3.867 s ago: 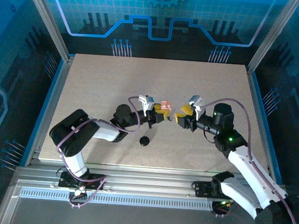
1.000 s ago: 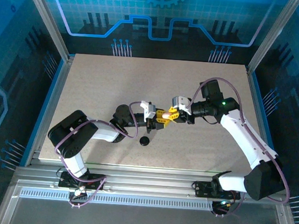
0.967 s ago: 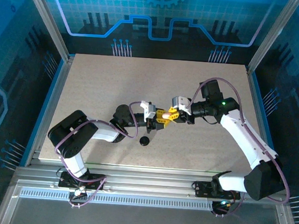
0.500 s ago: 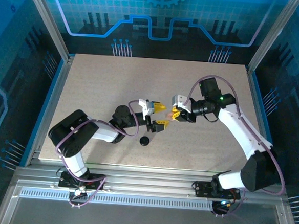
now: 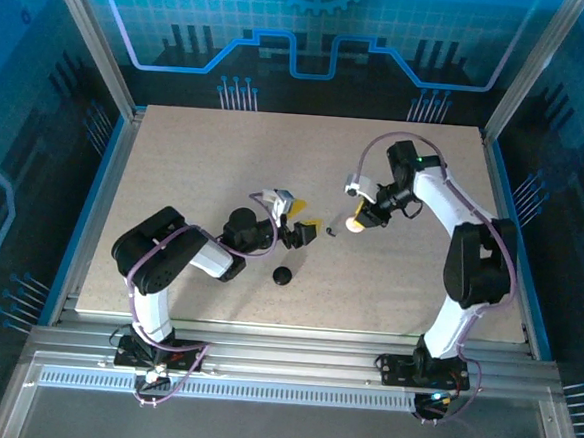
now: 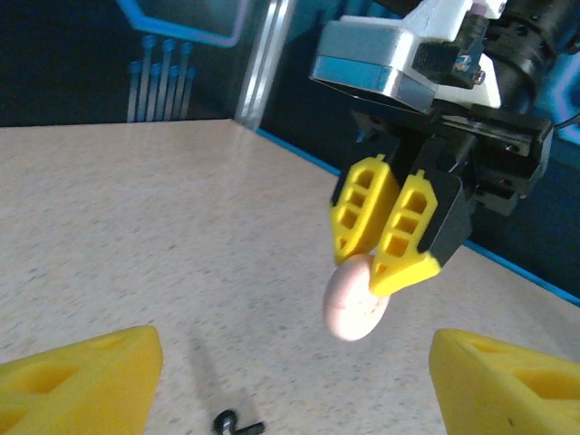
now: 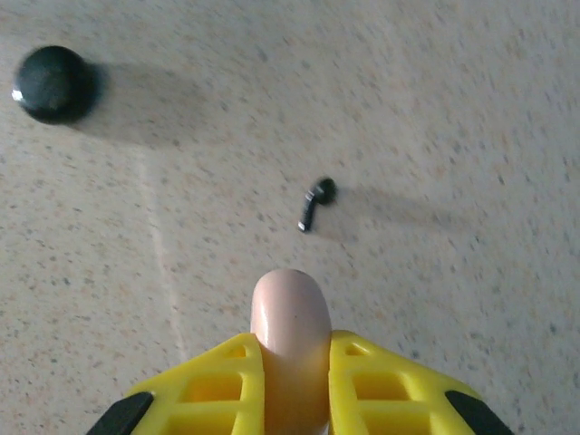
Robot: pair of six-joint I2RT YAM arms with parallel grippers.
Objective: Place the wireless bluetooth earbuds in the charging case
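**A:** Top external first. What do the right jaws have?

**B:** They are clenched on the pink body [image 5: 354, 223] of the charging case. The left jaws stand released and spread, holding nothing, just to the left of the right jaws.

**A:** And the loose parts?

**B:** One dark earbud [image 5: 330, 232] lies on the worktop [image 5: 196, 162] between the two sets of jaws. The black cap [image 5: 282, 275] lies near the left jaws, on the side toward the arm bases, apart from them.

**A:** Left wrist?

**B:** Its own yellow fingers [image 6: 82, 381] sit at the two lower corners, wide apart. Ahead of them the right arm's fingers [image 6: 403, 227] point down and pinch the pink body [image 6: 353, 299] by its upper part. The dark earbud [image 6: 237, 423] lies on the worktop between the left fingers, lower than the pink body. Whether the body touches the worktop I cannot tell.

**A:** Right wrist?

**B:** The yellow fingers [image 7: 208, 385] grip the pink body [image 7: 290, 326] edge-on, its rounded end past their tips. The dark earbud [image 7: 315, 201] lies just beyond it, not touching. The black cap [image 7: 53, 83] sits far off to the upper left.
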